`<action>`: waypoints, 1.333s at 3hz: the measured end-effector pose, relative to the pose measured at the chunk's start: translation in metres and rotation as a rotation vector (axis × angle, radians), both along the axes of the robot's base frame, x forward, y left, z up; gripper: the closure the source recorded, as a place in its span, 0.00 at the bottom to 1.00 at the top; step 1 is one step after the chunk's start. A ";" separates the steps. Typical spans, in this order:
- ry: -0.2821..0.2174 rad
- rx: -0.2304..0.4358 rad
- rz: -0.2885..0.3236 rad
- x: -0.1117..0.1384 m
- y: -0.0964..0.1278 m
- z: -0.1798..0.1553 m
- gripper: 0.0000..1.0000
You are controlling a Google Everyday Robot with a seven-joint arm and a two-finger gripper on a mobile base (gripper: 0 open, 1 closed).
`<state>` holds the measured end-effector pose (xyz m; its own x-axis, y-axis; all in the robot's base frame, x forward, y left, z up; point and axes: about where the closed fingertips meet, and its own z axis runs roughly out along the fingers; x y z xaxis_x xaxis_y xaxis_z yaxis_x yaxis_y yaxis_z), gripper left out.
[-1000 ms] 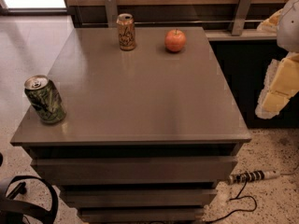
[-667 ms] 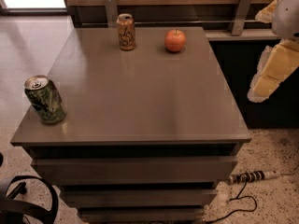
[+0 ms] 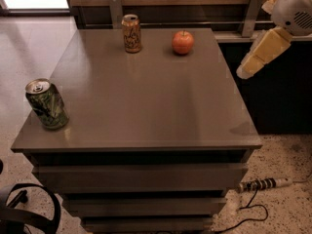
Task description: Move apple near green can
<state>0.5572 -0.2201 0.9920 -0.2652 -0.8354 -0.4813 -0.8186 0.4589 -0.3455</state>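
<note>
My gripper [image 3: 249,66] hangs in the air off the worktop's [image 3: 146,101] right edge, at about 2 o'clock (it is wide open). The apple [image 3: 183,42] sits at 1 o'clock by the back edge, near an orange can [image 3: 131,33] at 12. The green can [image 3: 47,104] stands upright at 8 o'clock, well apart from the apple.

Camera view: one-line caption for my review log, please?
Apple beside the orange can at the table far edge, green can at its near-left corner, claw hovering beyond the right edge.
</note>
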 end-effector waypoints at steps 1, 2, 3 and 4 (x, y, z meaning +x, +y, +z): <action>-0.025 0.152 -0.013 0.040 -0.001 -0.013 0.00; -0.014 0.270 -0.044 0.073 0.000 -0.026 0.00; -0.007 0.356 -0.071 0.109 0.001 -0.036 0.00; -0.007 0.357 -0.070 0.110 0.002 -0.036 0.00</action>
<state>0.6668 -0.2186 0.9559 -0.3117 -0.5945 -0.7412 -0.7789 0.6066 -0.1589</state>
